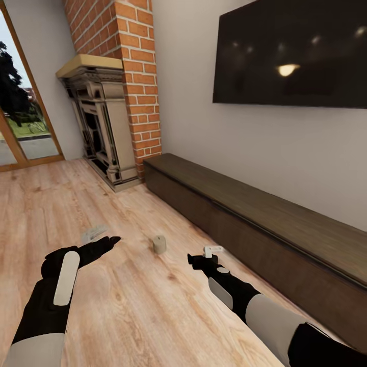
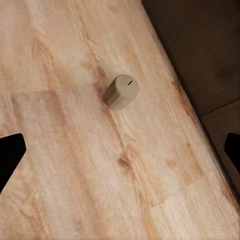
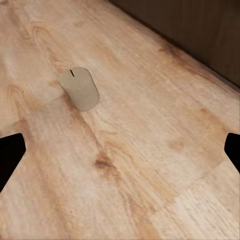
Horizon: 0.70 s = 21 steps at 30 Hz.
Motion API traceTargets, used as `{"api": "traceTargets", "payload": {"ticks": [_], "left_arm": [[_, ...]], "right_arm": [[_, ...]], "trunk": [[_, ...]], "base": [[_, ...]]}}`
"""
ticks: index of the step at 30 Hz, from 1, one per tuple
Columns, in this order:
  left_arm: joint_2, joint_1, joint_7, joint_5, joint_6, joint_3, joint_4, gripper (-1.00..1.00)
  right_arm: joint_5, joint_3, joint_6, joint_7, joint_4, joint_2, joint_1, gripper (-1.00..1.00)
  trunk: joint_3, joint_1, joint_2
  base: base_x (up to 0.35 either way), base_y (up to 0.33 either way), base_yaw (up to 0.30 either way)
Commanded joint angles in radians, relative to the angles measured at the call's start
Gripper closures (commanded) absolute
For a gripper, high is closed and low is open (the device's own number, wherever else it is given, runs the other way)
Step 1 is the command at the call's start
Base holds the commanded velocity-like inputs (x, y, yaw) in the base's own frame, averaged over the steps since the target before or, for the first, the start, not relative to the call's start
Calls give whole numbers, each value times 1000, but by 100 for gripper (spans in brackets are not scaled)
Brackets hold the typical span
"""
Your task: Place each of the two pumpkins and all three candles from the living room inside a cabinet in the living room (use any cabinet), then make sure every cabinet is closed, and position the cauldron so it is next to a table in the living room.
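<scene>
Pale beige against blond floorboards, a single candle (image 1: 159, 244) stands upright on the wooden floor (image 1: 127, 306), between the two arms and a little beyond them. The long dark brown cabinet (image 1: 265, 229) runs along the wall at the right, near the candle but not touching it; its fronts look shut as far as they show.

The left tool (image 1: 104, 243) hangs over the floor to the left of the candle, and its wrist view shows dark fingertips (image 2: 11, 152) far apart at the picture's edges with nothing between them. The right tool (image 1: 201, 261) hovers to the right of the candle, likewise spread wide and empty.

Judging from this, the job is at an early or middle point: this candle is not yet picked up, no drawer is open to receive it, and a pumpkin or the cauldron cannot be accounted for here. A brick fireplace (image 1: 104, 127) and a wall-mounted television (image 1: 290, 51) stand farther off.
</scene>
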Motion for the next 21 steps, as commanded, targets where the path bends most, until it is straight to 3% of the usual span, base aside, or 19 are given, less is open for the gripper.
{"api": "traceTargets", "payload": {"ticks": [1, 5, 21], "left_arm": [[0, -1, 9, 10, 4, 0, -1, -100], [0, -1, 9, 10, 4, 0, -1, -100], [0, -1, 10, 10, 4, 0, -1, -100]], "right_arm": [[-11, 8, -5, -6, 0, -1, -1, -100], [-11, 8, -5, -6, 0, 0, -1, -100], [-10, 8, -5, -6, 1, 0, -1, -100]], "trunk": [[3, -1, 0], [19, -2, 1], [69, -64, 113]], "base": [[0, 0, 270], [0, 0, 270], [0, 0, 270]]}}
